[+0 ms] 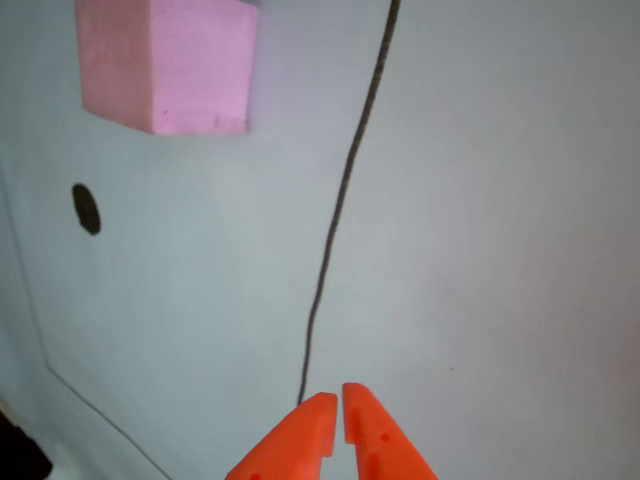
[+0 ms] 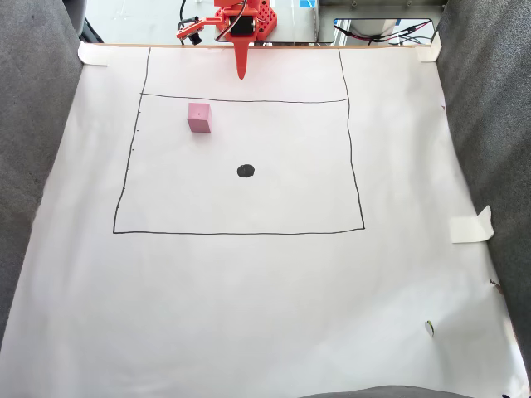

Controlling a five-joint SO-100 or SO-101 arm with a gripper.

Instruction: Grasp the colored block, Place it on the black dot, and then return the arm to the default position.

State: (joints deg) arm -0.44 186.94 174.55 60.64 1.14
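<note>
Orange gripper (image 1: 335, 405) looks nearly closed and empty, low in the other view; colored block (image 2: 199, 117) sits upper left of the black dot (image 2: 246, 171), ungrasped—everything remains.

Pink cube (image 2: 199, 117) sits inside the drawn rectangle (image 2: 241, 232), upper left; black dot (image 2: 246, 171) lies apart, lower right of it. The orange hand (image 2: 241, 73) hangs at the top edge, fingers together.
</note>
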